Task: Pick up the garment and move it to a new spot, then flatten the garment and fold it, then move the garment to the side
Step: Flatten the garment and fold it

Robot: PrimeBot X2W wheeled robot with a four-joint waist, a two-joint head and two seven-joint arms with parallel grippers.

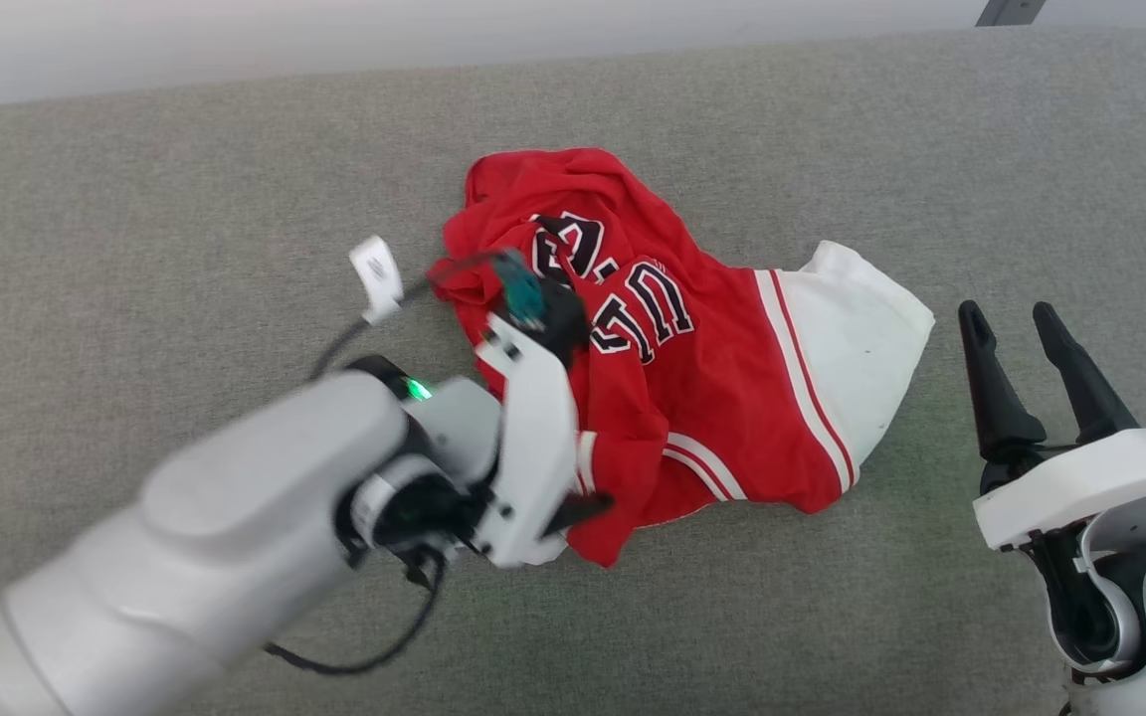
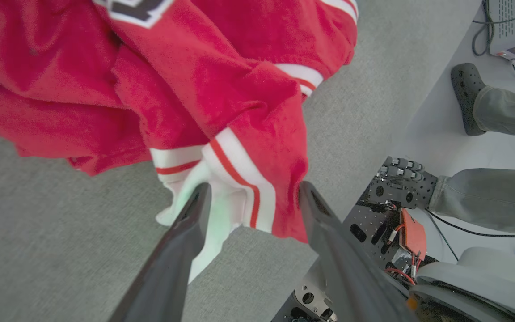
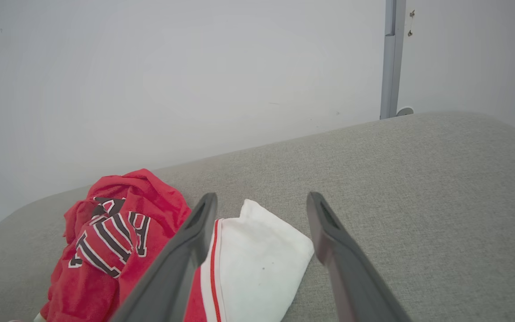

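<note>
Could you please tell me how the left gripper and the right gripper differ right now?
The left gripper is over the garment, at its striped trim; the right gripper stands clear of it. The left gripper is turned sideways in the head view; the right gripper points up it. Both are open.

The pale grey forearm [image 1: 235, 517] of the left arm reaches in from the lower left. Its wrist is rolled sideways, and the dark two-fingered left claw [image 2: 255, 193] has its fingers spread wide. The dark two-fingered right claw [image 1: 1009, 323] rests at the lower right, fingers pointing up and apart.
</note>
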